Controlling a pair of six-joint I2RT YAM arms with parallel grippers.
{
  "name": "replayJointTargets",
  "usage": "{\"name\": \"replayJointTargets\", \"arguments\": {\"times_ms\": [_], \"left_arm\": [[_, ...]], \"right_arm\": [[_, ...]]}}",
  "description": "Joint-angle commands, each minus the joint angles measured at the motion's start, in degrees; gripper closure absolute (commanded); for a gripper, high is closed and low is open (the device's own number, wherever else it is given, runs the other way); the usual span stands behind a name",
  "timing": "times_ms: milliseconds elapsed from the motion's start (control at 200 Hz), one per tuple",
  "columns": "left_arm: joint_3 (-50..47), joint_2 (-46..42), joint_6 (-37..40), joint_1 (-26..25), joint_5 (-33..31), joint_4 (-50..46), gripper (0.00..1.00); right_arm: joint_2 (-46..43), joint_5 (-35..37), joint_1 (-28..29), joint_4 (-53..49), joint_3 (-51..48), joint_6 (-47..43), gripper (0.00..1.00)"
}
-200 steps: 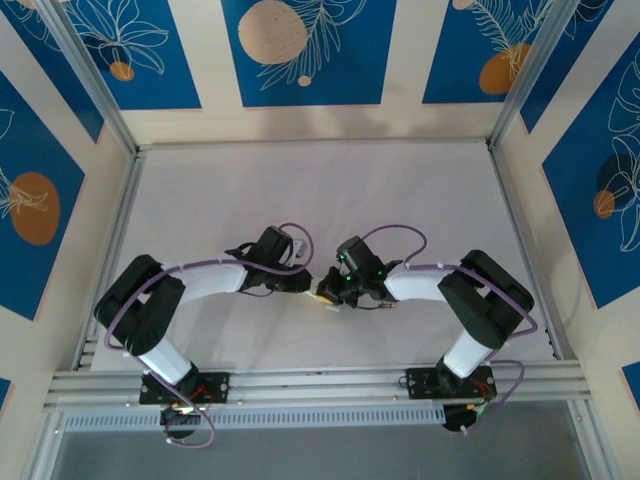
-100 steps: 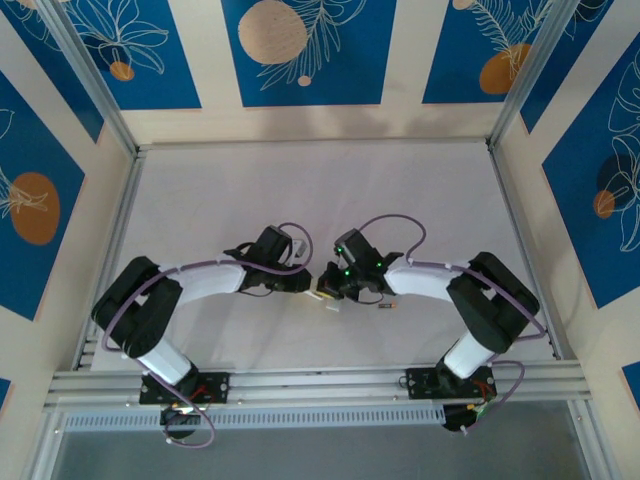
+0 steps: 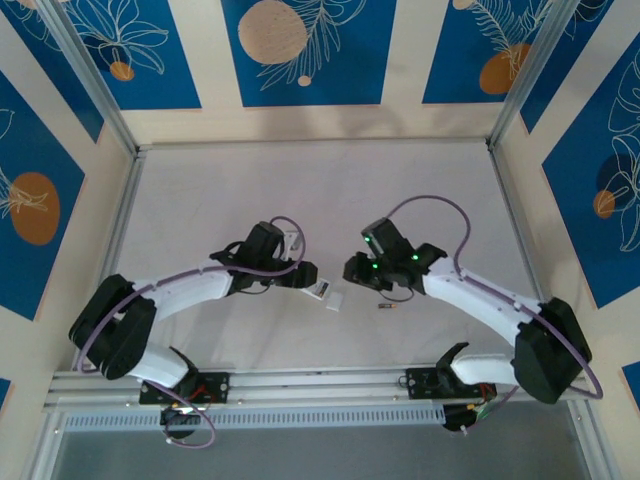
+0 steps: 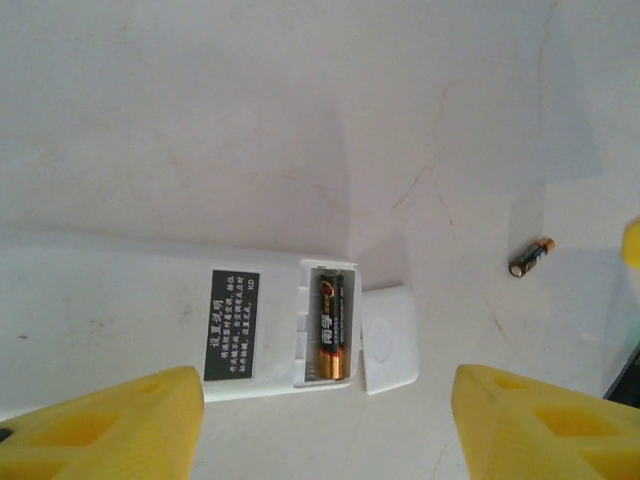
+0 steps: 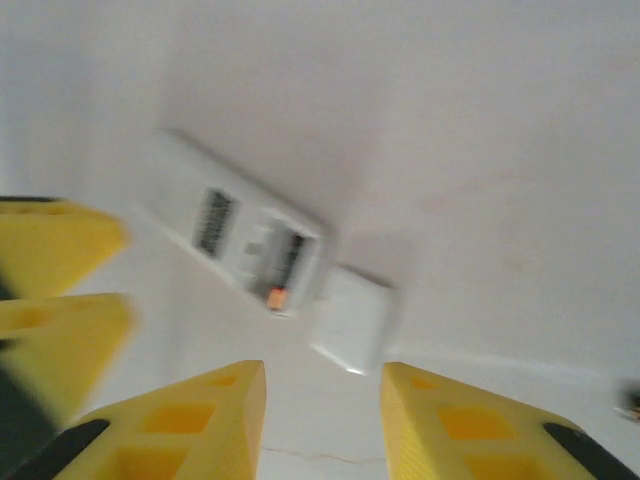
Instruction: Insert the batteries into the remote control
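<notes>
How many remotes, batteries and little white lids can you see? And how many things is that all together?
Remote control: 1
Batteries: 2 (seated battery in the open compartment, loose battery lying apart)
Small white cover piece: 1
Total: 4

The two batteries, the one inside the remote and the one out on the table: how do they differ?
The seated battery sits in the open compartment of the remote control; the loose battery lies on the table, apart from it. In the left wrist view the seated battery runs straight along its slot, the loose battery lies slantwise. Both are dark with gold-orange colouring.
</notes>
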Motion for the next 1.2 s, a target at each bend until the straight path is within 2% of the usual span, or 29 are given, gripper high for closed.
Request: {"name": "replayJointTargets", "arguments": {"times_ms": [0,65,190,270,415,665,750,820,875,1050,1195], "left_arm": [[-0.9,-2.2,0.1,0.5,-0.3,1.6,0.24],[-1.1,-2.7,0.1,0.5,-0.8,1.8,0.16],[-1.5,-3.1,0.0,0.5,-0.9,2.3,0.09],[-1.6,-3.1,0.0,0.5,-0.9,2.2,0.09],[-2.1,-3.9,-0.2,0.5,-1.2,2.3,0.08],[-3.5,-5.1,-0.7,0.5,-2.0,3.1,0.08],[-4.0,-5.8,-0.7,0.5,-2.2,3.2,0.08],[-4.7,-6.5,-0.7,0.5,-2.7,3.6,0.08],[-5.5,-7.1,-0.7,0.5,-3.1,4.3,0.07],[-7.1,-8.4,-0.7,0.4,-3.4,5.6,0.07],[-7.9,-9.1,-0.3,0.6,-3.1,5.7,0.07]], "right_arm": [[-4.6,1.2,-3.2,-7.7,-4.7,-0.7,0.62],[-6.4,1.3,-4.6,-9.2,-6.6,-0.6,0.61],[-8.4,0.5,-6.6,-10.6,-9.3,-0.8,0.55],[-8.4,-0.4,-8.0,-10.4,-10.3,-0.3,0.50],[-7.4,-1.7,-10.2,-10.1,-12.0,4.5,0.51],[-4.9,-3.7,-9.3,-7.4,-13.1,14.9,0.51],[-3.2,-3.8,-9.4,-8.3,-12.4,18.5,0.54],[-2.2,-3.7,-8.9,-8.5,-11.8,21.4,0.61],[-1.6,-3.9,-8.7,-8.6,-11.4,23.8,0.61],[0.0,-1.0,-8.5,-10.7,-8.8,25.8,0.60],[2.0,-2.0,-10.2,-10.9,-8.1,26.9,0.60]]}}
